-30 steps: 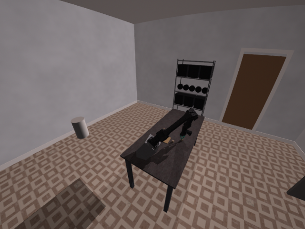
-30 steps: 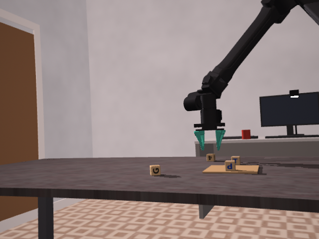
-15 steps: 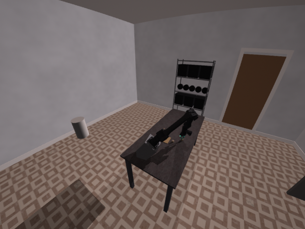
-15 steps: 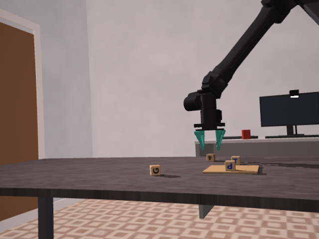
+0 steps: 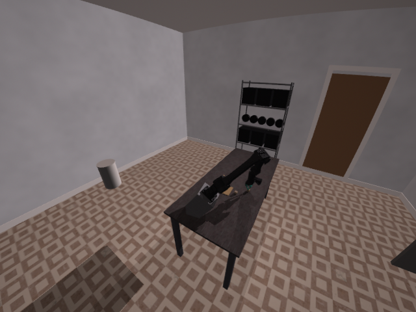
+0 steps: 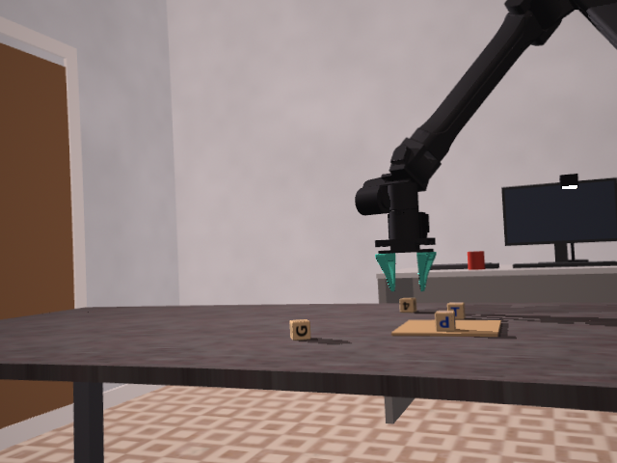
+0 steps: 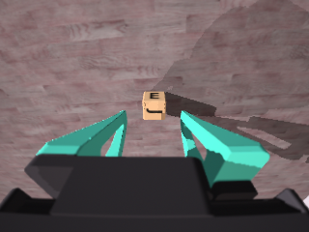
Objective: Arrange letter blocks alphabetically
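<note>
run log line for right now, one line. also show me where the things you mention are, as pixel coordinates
fingers [image 6: 407, 289] open, nothing held | hovering above table [image 6: 199, 343] [image 7: 58, 63] | P block [image 6: 444, 321] on mat [image 6: 478, 327] | G block [image 6: 300, 330] off mat | row not built
</note>
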